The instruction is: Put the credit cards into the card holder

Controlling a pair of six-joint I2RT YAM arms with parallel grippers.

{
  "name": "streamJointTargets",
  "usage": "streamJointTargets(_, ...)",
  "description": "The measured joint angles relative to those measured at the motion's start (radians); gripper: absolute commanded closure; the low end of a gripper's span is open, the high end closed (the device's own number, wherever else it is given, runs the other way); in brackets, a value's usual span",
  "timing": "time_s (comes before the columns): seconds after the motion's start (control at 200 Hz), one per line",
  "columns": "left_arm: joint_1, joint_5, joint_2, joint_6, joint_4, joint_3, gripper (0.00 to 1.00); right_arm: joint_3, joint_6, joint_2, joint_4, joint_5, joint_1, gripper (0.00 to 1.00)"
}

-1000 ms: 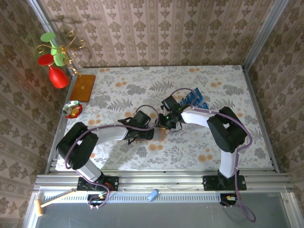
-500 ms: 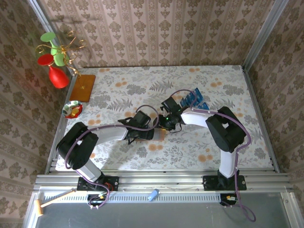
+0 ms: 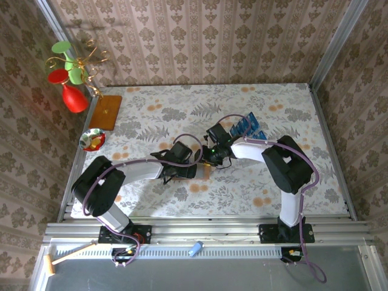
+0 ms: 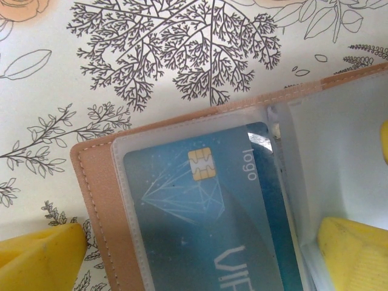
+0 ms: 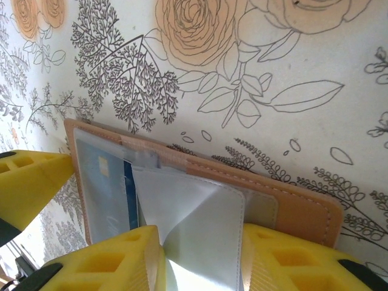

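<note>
The brown card holder (image 3: pixel 204 171) lies open on the flowered table between both grippers. In the left wrist view its brown edge (image 4: pixel 91 182) frames a clear sleeve holding a blue credit card (image 4: pixel 200 218) with a gold chip. My left gripper (image 4: pixel 194 260) is open, one finger on the table beside the holder, the other on its greyish inside. My right gripper (image 5: pixel 200 267) is partly open around a bowed clear sleeve of the card holder (image 5: pixel 291 194); the sleeved card (image 5: pixel 103 188) lies left of it. Several loose blue cards (image 3: pixel 245 126) sit behind the right gripper (image 3: pixel 211 159).
An orange-brown wooden board (image 3: pixel 106 112) lies at the far left with a stand of red and green glasses (image 3: pixel 70 79) behind it. A small bowl (image 3: pixel 93 139) sits at the left edge. Metal rails border the table.
Both grippers stay at the card holder. I see only a very slight shift of the right gripper, which has opened a little.
</note>
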Motion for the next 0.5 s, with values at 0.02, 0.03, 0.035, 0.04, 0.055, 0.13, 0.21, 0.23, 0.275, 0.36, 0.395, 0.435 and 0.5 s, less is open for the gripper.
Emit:
streamJointTargets(0.02,0.0,0.0,0.0,0.0,0.0,0.0,0.0,0.0,0.0,0.0,0.0,-0.002,0.0,0.61)
streamJointTargets(0.03,0.0,0.0,0.0,0.0,0.0,0.0,0.0,0.0,0.0,0.0,0.001,-0.004,0.001,0.61)
streamJointTargets(0.035,0.0,0.0,0.0,0.0,0.0,0.0,0.0,0.0,0.001,0.0,0.001,-0.004,0.001,0.61)
streamJointTargets(0.04,0.0,0.0,0.0,0.0,0.0,0.0,0.0,0.0,0.001,0.0,0.001,-0.005,0.001,0.61)
streamJointTargets(0.055,0.0,0.0,-0.001,0.0,0.0,0.0,0.0,0.0,0.002,0.0,0.001,-0.007,0.001,0.61)
streamJointTargets(0.13,0.0,0.0,-0.003,0.0,0.0,-0.001,0.0,0.0,0.005,0.0,0.003,-0.011,0.001,0.62)
streamJointTargets(0.21,0.0,0.0,-0.008,0.0,-0.004,-0.001,0.0,0.0,0.013,0.0,0.003,-0.014,0.001,0.62)
streamJointTargets(0.23,0.0,0.0,-0.01,0.0,-0.006,-0.001,0.0,0.0,0.015,0.0,0.003,-0.015,0.002,0.62)
streamJointTargets(0.275,0.0,0.0,-0.019,0.0,-0.015,-0.001,0.0,0.0,0.018,-0.001,0.003,-0.016,0.003,0.61)
streamJointTargets(0.36,0.001,0.0,-0.053,0.0,-0.035,-0.001,0.0,0.0,0.023,-0.003,0.003,-0.016,0.005,0.59)
streamJointTargets(0.395,0.001,0.0,-0.074,0.0,-0.043,-0.001,0.0,0.0,0.023,-0.005,0.002,-0.016,0.007,0.59)
streamJointTargets(0.435,0.002,0.0,-0.098,0.001,-0.05,-0.001,0.0,0.0,0.023,-0.009,0.002,-0.016,0.01,0.58)
streamJointTargets(0.5,0.007,0.0,-0.147,0.005,-0.069,-0.001,0.0,0.0,0.026,-0.018,0.003,-0.015,0.016,0.58)
